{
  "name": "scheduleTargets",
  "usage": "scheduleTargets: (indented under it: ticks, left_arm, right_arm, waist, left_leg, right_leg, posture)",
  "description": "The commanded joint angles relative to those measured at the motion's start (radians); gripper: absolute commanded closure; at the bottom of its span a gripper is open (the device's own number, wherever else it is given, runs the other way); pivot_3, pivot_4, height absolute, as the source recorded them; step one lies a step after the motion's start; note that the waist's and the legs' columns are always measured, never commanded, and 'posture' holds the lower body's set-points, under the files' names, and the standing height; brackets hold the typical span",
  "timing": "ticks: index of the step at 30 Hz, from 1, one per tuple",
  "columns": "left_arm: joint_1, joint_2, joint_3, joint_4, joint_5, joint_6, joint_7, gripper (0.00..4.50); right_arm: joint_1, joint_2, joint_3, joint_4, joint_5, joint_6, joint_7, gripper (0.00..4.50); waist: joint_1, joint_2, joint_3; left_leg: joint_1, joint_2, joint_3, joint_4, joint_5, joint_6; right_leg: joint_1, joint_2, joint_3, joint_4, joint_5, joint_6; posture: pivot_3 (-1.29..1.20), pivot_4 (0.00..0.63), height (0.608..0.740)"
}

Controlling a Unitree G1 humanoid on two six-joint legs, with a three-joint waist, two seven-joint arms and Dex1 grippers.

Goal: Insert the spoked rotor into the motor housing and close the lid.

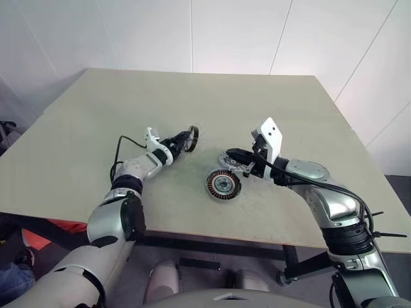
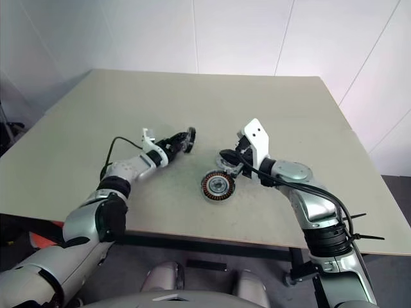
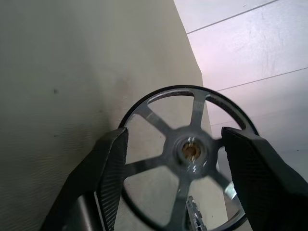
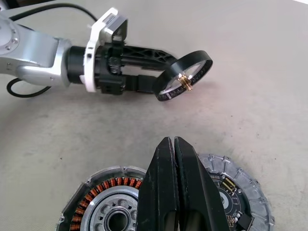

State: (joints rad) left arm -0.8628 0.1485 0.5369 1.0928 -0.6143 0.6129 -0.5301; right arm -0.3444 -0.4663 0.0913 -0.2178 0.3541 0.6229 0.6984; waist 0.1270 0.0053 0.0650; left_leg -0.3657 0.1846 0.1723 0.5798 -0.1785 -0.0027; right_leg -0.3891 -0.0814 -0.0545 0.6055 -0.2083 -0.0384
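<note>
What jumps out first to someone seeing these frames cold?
The left gripper with the black-rimmed, pale-spoked rotor standing on edge between its fingers, out on the bare beige table. Nearer the robot, the round motor housing with coppery windings lies flat beside the grey slotted metal lid. The right gripper, fingers pressed shut, hovers over those two parts.
</note>
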Motion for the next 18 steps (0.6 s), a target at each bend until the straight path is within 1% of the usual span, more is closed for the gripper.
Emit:
scheduleTargets:
  ticks: [1,4,8,12,15,18]
  left_arm:
    - [0.045,0.048,-0.014,-0.011,0.022,0.023,0.007,1.23]
    - [0.059,0.062,-0.023,-0.020,0.026,0.031,-0.002,1.23]
    - [0.055,0.044,-0.025,-0.026,0.012,0.039,-0.012,1.23]
    - [0.027,-0.010,-0.031,-0.008,0.006,0.049,-0.015,1.23]
    - [0.004,-0.045,-0.032,0.017,0.007,0.047,-0.009,1.23]
    - [-0.023,-0.092,-0.058,0.042,0.032,0.032,-0.015,1.23]
  right_arm:
    - [-0.022,0.002,-0.015,-0.029,0.007,-0.017,-0.002,4.50]
    - [-0.020,0.002,-0.014,-0.029,0.007,-0.018,-0.001,4.50]
    - [-0.024,0.004,-0.011,-0.027,0.006,-0.020,0.000,4.50]
    - [-0.026,0.003,-0.010,-0.023,0.005,-0.021,0.001,4.50]
    - [-0.024,0.002,-0.010,-0.029,0.005,-0.019,0.001,4.50]
    - [-0.021,-0.001,-0.010,-0.031,0.004,-0.018,0.000,4.50]
  waist:
    - [-0.004,0.000,0.000]
    - [-0.010,0.000,0.000]
    - [-0.016,0.000,0.000]
    - [-0.014,0.000,0.000]
    - [0.001,0.000,0.000]
    - [0.018,0.000,0.000]
  left_leg:
    - [0.001,0.000,0.000,0.000,0.000,0.000]
    - [0.003,0.000,0.000,-0.001,0.000,-0.001]
    - [0.005,0.001,0.001,-0.004,0.001,-0.003]
    - [0.005,0.000,0.001,-0.004,0.001,-0.002]
    - [0.004,-0.001,0.001,-0.004,0.001,-0.002]
    - [0.002,-0.004,0.000,-0.004,0.000,0.000]
  right_leg:
    - [0.000,0.000,0.000,0.000,0.000,0.000]
    - [0.001,0.000,0.000,0.000,-0.001,0.001]
    - [0.001,0.001,0.000,0.000,-0.001,0.001]
    - [0.002,0.000,0.000,0.000,-0.001,0.001]
    - [0.002,0.000,0.000,-0.001,-0.001,0.001]
    - [0.002,-0.004,0.000,-0.001,-0.002,0.003]
  posture:
    - [0.00,0.000,0.740]
    - [0.00,0.000,0.740]
    - [0.00,0.000,0.740]
    - [0.00,0.000,0.740]
    - [0.00,0.000,0.740]
    - [0.00,0.000,0.740]
